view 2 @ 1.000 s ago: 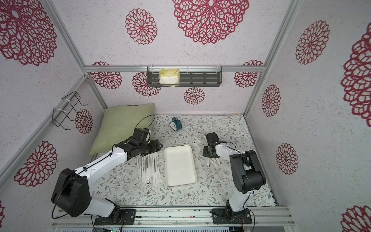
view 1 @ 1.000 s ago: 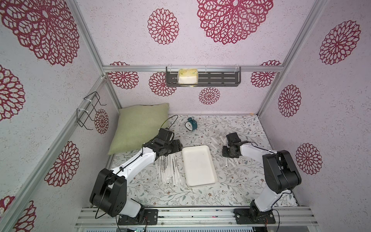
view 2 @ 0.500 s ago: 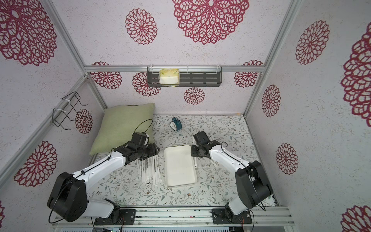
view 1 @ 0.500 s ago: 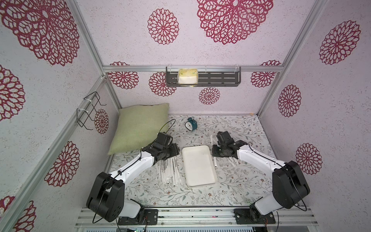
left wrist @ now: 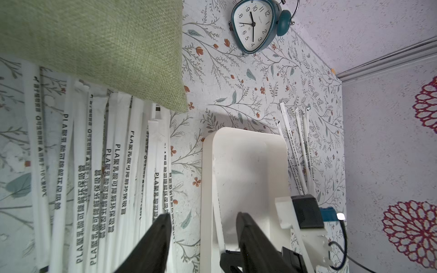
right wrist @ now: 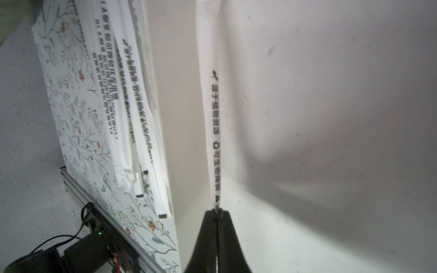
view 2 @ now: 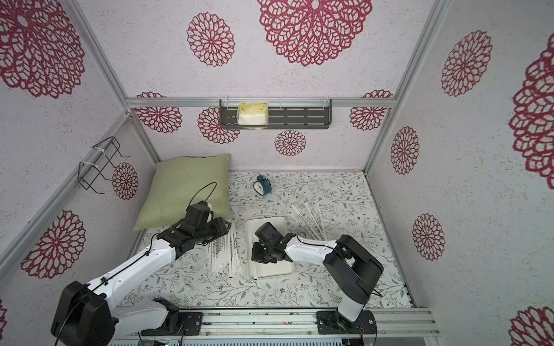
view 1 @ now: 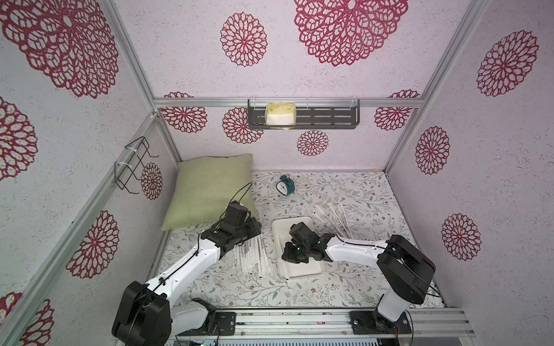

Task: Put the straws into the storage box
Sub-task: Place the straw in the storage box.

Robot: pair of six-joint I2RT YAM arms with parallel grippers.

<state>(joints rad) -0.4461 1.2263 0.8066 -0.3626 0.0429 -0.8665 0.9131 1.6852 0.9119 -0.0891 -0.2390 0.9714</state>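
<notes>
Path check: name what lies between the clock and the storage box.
Only bare floral table cover separates clock and storage box, shown in the left wrist view.

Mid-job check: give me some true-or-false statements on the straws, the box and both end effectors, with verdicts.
1. The right end effector is shut on a straw above the storage box. True.
2. The left end effector grips a straw. False: it is open and empty.
3. Loose straws lie on the table on both sides of the box: a pile, a spread group. True.
4. The alarm clock stands inside the box. False: it stands on the table, beyond the box.
</notes>
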